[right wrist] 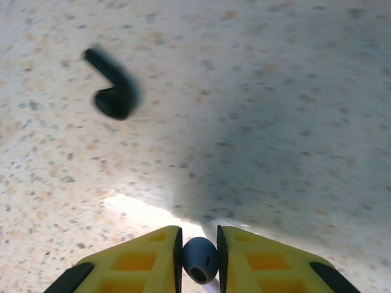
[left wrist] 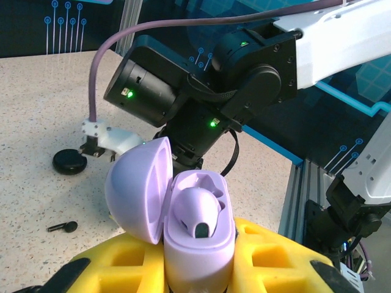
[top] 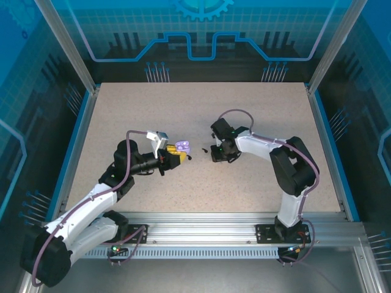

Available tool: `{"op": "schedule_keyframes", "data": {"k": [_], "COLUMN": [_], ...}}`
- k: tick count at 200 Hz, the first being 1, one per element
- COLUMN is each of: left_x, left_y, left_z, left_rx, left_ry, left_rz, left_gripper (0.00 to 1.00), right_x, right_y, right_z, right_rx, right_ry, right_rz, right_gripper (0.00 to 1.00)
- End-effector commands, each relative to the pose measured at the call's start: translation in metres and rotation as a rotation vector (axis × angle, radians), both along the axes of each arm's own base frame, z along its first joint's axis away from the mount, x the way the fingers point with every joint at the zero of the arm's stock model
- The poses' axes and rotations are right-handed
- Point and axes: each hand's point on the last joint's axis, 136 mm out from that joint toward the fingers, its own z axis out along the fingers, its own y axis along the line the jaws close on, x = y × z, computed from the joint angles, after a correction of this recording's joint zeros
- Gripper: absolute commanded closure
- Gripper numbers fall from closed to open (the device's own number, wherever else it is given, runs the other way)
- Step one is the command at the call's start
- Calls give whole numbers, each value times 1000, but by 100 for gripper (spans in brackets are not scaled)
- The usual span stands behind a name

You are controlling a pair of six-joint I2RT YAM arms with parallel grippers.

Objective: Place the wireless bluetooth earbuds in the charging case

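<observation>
The lavender charging case point(left wrist: 200, 247) stands with its lid point(left wrist: 134, 189) swung open to the left. My left gripper point(left wrist: 197, 268) is shut on its base, and its yellow fingers point(left wrist: 269, 256) press both sides. One pale lavender earbud point(left wrist: 198, 212) sits in a well of the case. In the top view the case point(top: 181, 147) is at mid-table in my left gripper point(top: 177, 155). My right gripper point(right wrist: 199, 237) is shut on a lavender earbud point(right wrist: 200, 259), held just above the table; from above the right gripper point(top: 217, 154) is just right of the case. A black earbud point(right wrist: 113, 91) lies loose on the table.
In the left wrist view the loose black earbud point(left wrist: 63, 227) lies on the speckled table point(left wrist: 36, 110), and a round black case point(left wrist: 69, 162) sits beyond it under the right arm point(left wrist: 201, 79). Blue-edged walls and a metal rail point(top: 232, 223) border the table.
</observation>
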Motion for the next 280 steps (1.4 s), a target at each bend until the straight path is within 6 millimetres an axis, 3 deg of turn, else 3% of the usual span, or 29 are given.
{"op": "schedule_keyframes", "data": {"k": [1, 39, 69, 94, 124, 173, 280], "left_x": [2, 3, 2, 2, 3, 2, 1], "left_y": [1, 1, 1, 2, 2, 2, 4], "left_z": [-2, -1, -2, -2, -3, -3, -3], "left_rx": [-6, -7, -2, 0, 1, 5, 8], "left_ry": [-6, -2, -3, -5, -4, -4, -9], "left_rz": [3, 1, 4, 5, 6, 9, 16], "left_gripper": [93, 93, 93, 93, 93, 93, 93], "right_x": [6, 5, 2, -1, -5, -9, -8], "right_y": [-16, -29, -31, -31, -19, -12, -17], "right_z": [-3, -17, -21, -20, -20, -26, -26], "right_rx": [-13, -61, -103, -136, -137, -249, -304], "right_ry": [-19, 9, 36, 57, 90, 129, 137], "right_rz": [-112, -166, -121, -34, 143, 361, 432], "right_gripper": [77, 76, 66, 56, 51, 51, 58]}}
